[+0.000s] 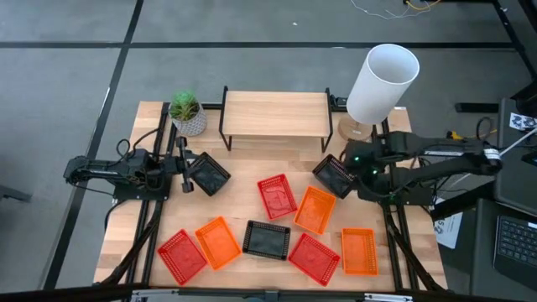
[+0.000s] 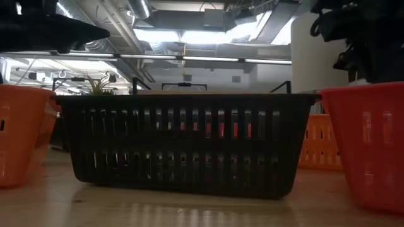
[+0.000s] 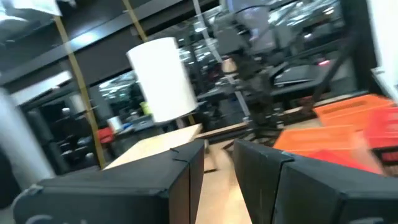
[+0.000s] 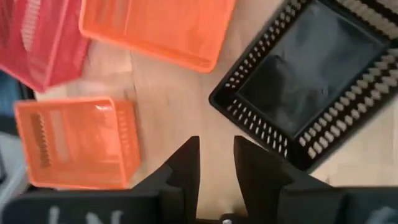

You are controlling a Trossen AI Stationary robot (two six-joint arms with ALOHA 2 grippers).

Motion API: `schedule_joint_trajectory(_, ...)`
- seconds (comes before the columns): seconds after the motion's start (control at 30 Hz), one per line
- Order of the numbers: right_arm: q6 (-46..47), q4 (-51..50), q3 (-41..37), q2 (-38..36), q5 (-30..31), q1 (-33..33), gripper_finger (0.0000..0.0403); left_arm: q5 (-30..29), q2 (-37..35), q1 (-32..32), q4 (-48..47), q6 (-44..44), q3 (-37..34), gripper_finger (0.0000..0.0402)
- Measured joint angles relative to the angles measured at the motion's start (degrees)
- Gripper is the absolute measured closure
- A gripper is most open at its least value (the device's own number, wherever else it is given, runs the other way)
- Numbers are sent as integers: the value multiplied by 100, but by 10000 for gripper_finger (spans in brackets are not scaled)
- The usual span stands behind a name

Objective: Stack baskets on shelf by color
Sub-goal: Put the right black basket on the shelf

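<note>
- Left dark six-joint arm [image 1: 117, 172] reaches in from nine o'clock, lying low and level, its wrist toward the middle.
- Left gripper [image 3: 217, 171]: two dark fingers parallel, a narrow gap between them, nothing held.
- Right dark arm [image 1: 436, 164] enters from three o'clock, elbow bent.
- Right gripper [image 4: 216, 165] points downward; fingers slightly apart, empty.

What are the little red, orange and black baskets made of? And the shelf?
The baskets, like the black one, look like matte molded plastic: thin slotted walls in solid red, orange and black. The shelf seems to have a pale wood top, with faint grain showing, on thin black legs, probably metal.
</note>
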Motion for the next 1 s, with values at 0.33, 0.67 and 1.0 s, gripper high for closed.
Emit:
schedule_joint_trajectory(0.33, -421, 381, -2, 565, 812, 53, 305, -308, 0, 0, 332, 1031, 0, 321)
schedule_joint_trajectory(0.67, -1742, 297, -4, 960, 1207, 865, 305, -308, 0, 0, 358, 1511, 0, 321)
schedule_joint_trajectory(1.0, -1482, 286, -7, 1785, 1583, 1459, 305, -308, 0, 0, 358, 1515, 0, 321)
